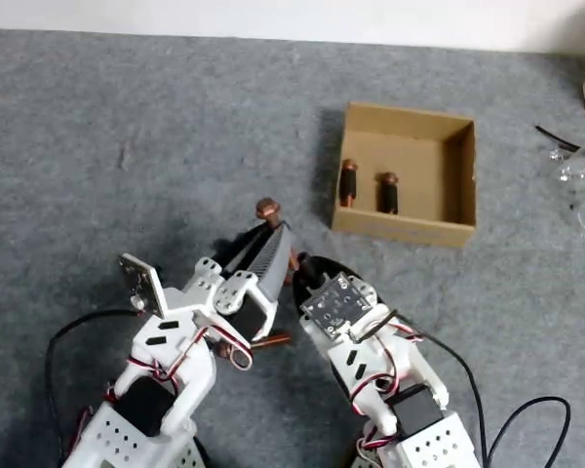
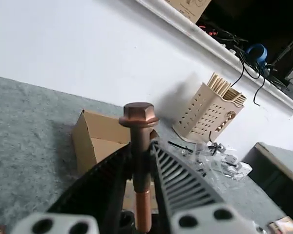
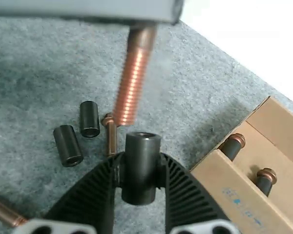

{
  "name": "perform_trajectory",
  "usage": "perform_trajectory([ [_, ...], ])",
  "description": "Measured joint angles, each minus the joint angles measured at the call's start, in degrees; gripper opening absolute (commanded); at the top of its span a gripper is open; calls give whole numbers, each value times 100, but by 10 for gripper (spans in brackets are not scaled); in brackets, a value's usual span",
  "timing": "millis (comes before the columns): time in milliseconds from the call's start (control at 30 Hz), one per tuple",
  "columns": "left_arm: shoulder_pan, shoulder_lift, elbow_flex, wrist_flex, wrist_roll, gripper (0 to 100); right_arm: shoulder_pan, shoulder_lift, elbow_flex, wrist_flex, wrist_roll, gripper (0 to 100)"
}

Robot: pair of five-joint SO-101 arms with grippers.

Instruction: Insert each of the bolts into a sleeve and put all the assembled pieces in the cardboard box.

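Holds bolt [image 2: 138,116] clamped in left gripper [image 2: 140,146], thread pointing at sleeve [image 3: 140,146] pinched in right gripper [image 3: 140,160], bore turned toward it for insertion (tip just short, not yet in). Finds two assembled pieces [image 1: 348,181] lying in cardboard box [image 1: 400,229].

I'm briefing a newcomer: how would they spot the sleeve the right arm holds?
Find the cardboard box on the grey carpet. Just off its near left corner, the right gripper pinches a black sleeve, with the threaded tip of a copper bolt at its open end. The two other bare sleeves lie loose on the carpet.
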Motion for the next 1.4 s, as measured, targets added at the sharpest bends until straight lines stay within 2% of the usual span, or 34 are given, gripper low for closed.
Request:
perform_trajectory([
  [267,-237,0,0,0,1020,6,0,0,0,-114,0,5],
  [567,-220,0,0,0,1055,6,0,0,0,-369,-26,5],
  [800,-659,0,0,-18,1064,6,-290,0,0,-914,-273,5],
  [1400,-668,-9,0,-132,1064,6,-686,0,0,-932,-281,5],
])
